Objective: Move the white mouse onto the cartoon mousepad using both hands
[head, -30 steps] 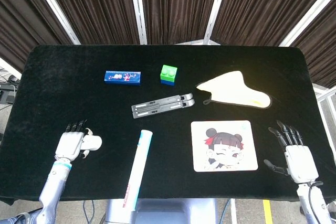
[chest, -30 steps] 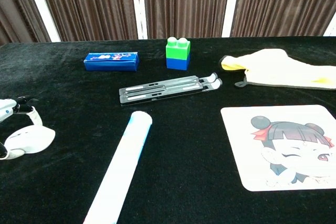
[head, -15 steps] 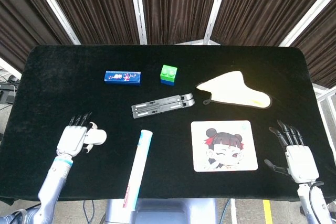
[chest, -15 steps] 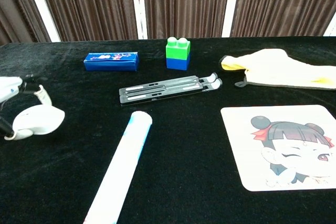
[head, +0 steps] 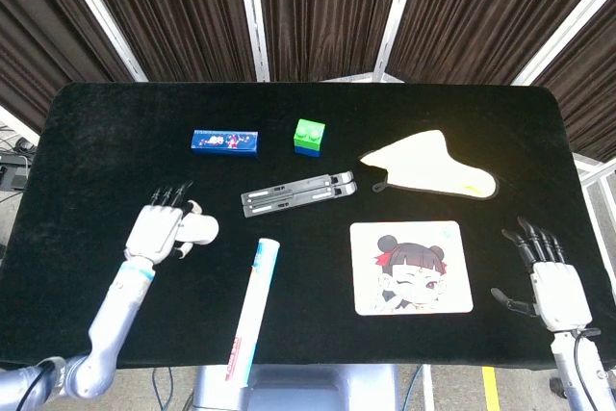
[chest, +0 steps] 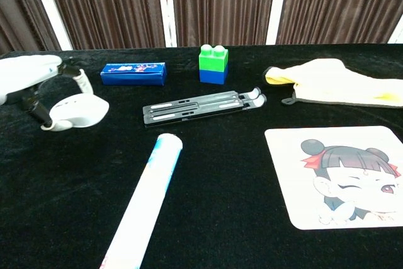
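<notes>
My left hand (head: 158,232) (chest: 28,79) grips the white mouse (head: 198,229) (chest: 77,111) and holds it above the black table (head: 87,141), left of the white tube (head: 252,310). The cartoon mousepad (head: 411,268) (chest: 343,174), printed with a winking girl's face, lies flat at the front right. By the table's right front edge my right hand (head: 553,282) hangs open, fingers spread, holding nothing; the chest view does not show it.
A white tube (chest: 146,201) lies lengthwise between the mouse and the mousepad. Behind it are a folded grey stand (head: 298,191), a blue box (head: 224,141), a green and blue brick (head: 309,136) and a yellow cloth mitt (head: 433,166).
My left hand has lifted the mouse and carried it to the right and away from the front edge. The right hand has barely shifted.
</notes>
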Robot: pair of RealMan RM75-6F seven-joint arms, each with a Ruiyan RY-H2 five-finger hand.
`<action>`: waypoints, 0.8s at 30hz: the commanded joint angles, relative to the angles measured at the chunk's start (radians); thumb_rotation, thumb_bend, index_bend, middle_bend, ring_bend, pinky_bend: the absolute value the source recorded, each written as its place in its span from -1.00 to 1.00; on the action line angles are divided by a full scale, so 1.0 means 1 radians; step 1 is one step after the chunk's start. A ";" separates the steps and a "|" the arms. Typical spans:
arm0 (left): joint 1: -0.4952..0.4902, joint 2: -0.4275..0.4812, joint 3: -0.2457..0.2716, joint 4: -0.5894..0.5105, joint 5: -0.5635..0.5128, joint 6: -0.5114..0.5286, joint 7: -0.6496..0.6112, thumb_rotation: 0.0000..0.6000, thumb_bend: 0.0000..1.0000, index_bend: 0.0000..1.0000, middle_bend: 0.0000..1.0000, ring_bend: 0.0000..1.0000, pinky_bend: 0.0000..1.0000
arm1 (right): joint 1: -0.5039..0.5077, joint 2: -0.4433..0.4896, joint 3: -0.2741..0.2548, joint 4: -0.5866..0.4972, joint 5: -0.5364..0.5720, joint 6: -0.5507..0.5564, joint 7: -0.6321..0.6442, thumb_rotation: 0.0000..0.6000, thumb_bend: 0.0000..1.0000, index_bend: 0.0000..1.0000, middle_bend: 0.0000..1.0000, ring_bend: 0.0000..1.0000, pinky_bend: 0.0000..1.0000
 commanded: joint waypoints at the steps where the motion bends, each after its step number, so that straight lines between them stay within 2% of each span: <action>1: -0.074 -0.034 -0.053 -0.004 -0.104 -0.019 0.064 1.00 -0.24 -0.16 -1.00 -1.00 -1.00 | 0.003 -0.001 0.005 0.007 0.015 -0.011 0.005 1.00 -0.69 -0.73 -1.00 -1.00 -1.00; 8: -0.225 -0.098 -0.128 0.041 -0.284 -0.028 0.187 1.00 -0.24 -0.15 -1.00 -1.00 -1.00 | 0.008 0.000 0.019 0.023 0.040 -0.023 0.016 1.00 -0.69 -0.73 -1.00 -1.00 -1.00; 17: -0.421 -0.214 -0.207 0.159 -0.508 -0.038 0.303 1.00 -0.24 -0.13 -1.00 -1.00 -1.00 | 0.009 0.004 0.030 0.033 0.055 -0.027 0.041 1.00 -0.69 -0.73 -1.00 -1.00 -1.00; 24: -0.560 -0.318 -0.231 0.270 -0.615 -0.021 0.375 1.00 -0.24 -0.11 -1.00 -1.00 -1.00 | 0.006 0.014 0.037 0.032 0.059 -0.021 0.065 1.00 -0.69 -0.73 -1.00 -1.00 -1.00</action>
